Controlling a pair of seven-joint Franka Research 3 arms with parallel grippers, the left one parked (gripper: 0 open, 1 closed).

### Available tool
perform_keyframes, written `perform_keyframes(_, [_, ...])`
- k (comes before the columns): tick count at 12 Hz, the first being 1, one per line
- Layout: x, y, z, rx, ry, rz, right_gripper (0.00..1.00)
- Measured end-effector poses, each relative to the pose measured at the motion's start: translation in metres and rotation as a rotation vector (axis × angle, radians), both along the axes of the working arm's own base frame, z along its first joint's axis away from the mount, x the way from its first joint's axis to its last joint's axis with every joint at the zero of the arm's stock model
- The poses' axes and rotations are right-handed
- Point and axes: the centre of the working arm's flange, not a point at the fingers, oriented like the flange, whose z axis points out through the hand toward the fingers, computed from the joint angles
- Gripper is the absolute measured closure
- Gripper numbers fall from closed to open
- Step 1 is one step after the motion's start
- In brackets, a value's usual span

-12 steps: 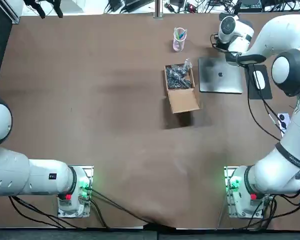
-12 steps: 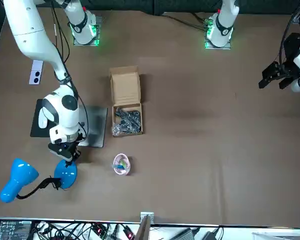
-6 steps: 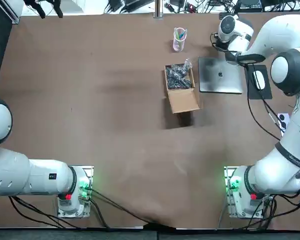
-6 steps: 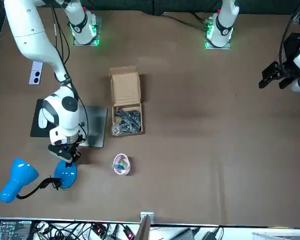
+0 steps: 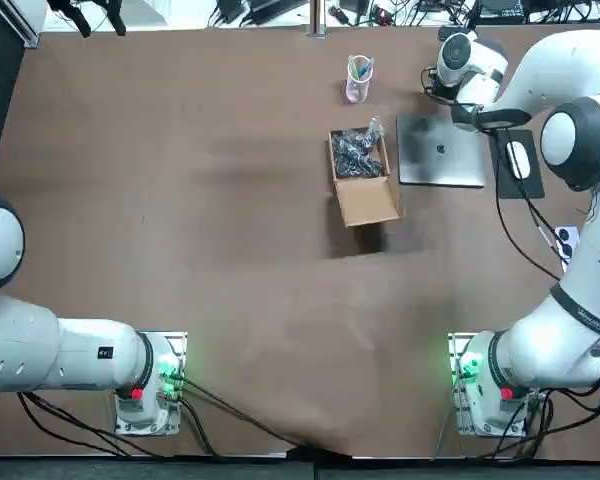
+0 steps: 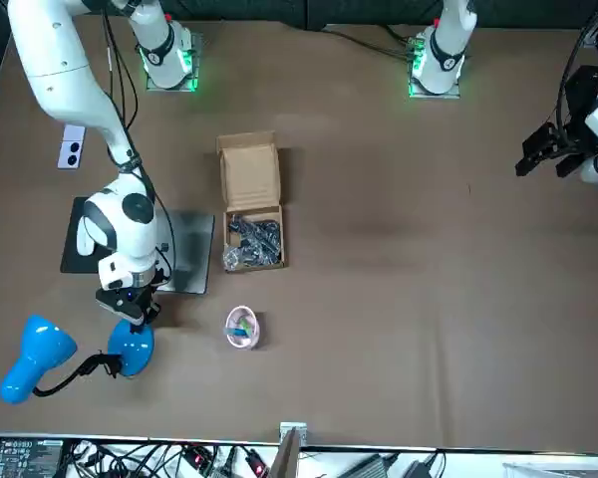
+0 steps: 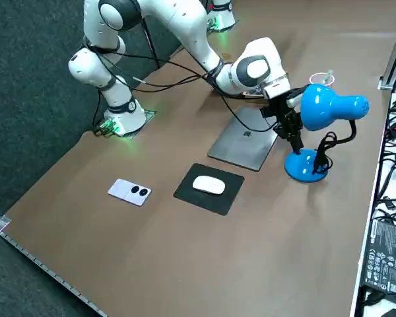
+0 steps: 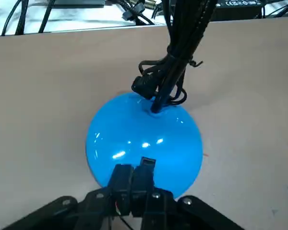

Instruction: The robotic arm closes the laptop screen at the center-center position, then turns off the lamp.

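- Laptop (image 5: 440, 150): lid down flat, logo up. It lies on the table (image 5: 180, 200) in the far part of the robot's right half, not at the middle. A cardboard box (image 5: 361, 176) sits just beside it on one side, and a mouse pad (image 7: 185, 191) with a mouse (image 7: 209, 185) on the other. The closing step reads as done.
- Desk lamp (image 7: 327, 105): blue, at the table's far edge just beyond the laptop. The lamp base (image 8: 144, 139) is a round glossy dome. The head is carried out to one side on a thin black neck (image 7: 330, 142). A cable bundle (image 8: 158, 91) leaves the dome at its back. I cannot tell whether the lamp is lit.
- Right gripper (image 8: 134, 168): fingers pressed together, pinching nothing. The tips point down at the near part of the dome, opposite the cable. I cannot tell whether they touch it.
- Step in hand, by my reading: pressing a switch on the base. No button can be made out on the dome.
- Handling, judged:
  - The lamp looks light, hard plastic, top-heavy from the offset head.
  - The curved, shiny dome could let a tip skid off.
  - No grasp is needed: use the closed tips as one stiff poker.
  - Push straight down, over the base's footprint.
  - A sideways shove could slide or tip the lamp.
  - Keep clear of the cable and neck.
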Motion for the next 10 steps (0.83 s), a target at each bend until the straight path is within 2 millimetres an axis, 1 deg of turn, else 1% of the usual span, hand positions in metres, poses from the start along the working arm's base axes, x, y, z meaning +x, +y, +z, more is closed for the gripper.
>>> perform_keyframes(10, [0.003, -0.0061, -0.0037, -0.002, -0.004, 0.005, 0.98])
